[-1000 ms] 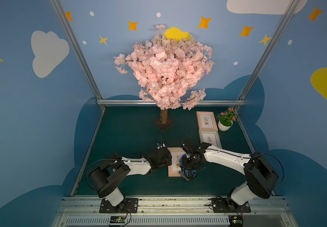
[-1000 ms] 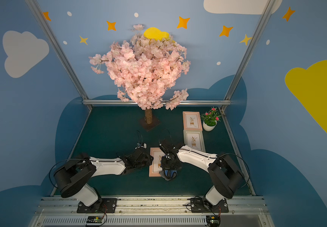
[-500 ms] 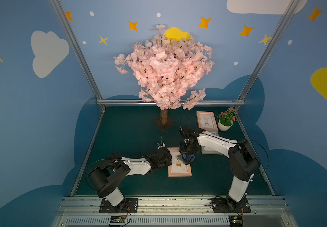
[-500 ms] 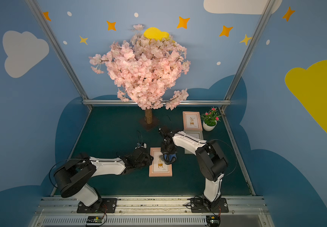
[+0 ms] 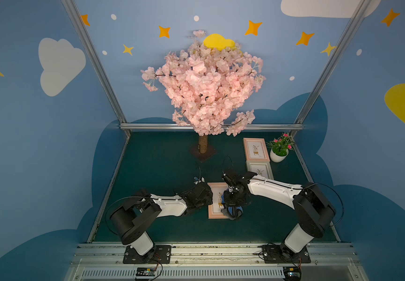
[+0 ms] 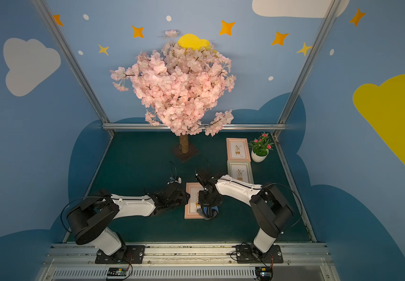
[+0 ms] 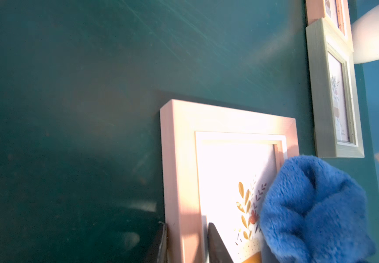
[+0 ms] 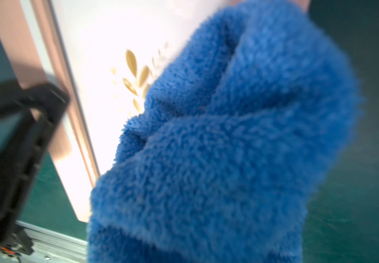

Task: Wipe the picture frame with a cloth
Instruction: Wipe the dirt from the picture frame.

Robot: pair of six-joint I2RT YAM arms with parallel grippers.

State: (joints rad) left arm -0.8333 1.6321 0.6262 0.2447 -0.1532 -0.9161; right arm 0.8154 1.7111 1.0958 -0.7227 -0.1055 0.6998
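Two arms work on one pink picture frame (image 5: 214, 214), which lies flat on the green table (image 5: 160, 165) between them. The left tool (image 7: 187, 244) is pinched on the frame's side bar. In the left wrist view, one finger sits outside the wood and the other sits on the picture side. The right tool (image 5: 233, 203) is closed on the cloth (image 5: 235, 211), which hangs down from it in a fat blue bunch. The bunch rests on the side of the frame closest to the right arm, near the front corner. A bit of it seems to spill past the edge onto the table.

The cloth is soft, light and floppy, so I think it will squash and fold any way it is pushed. Holding it by the bunched-up middle looks right, since that leaves a thick pad below to rub with (a loose corner would just flap about).

The frame is stiff and looks light, so I guess it would slide on the table if nothing held it. Its front is smooth and may be glass, so a hard push could crack it. The wooden side bar is the safe place to hold it.

Another pink frame (image 5: 256, 149) and a pale frame (image 5: 261, 170) lie close together at the far right, beside a little potted plant (image 5: 279, 152).
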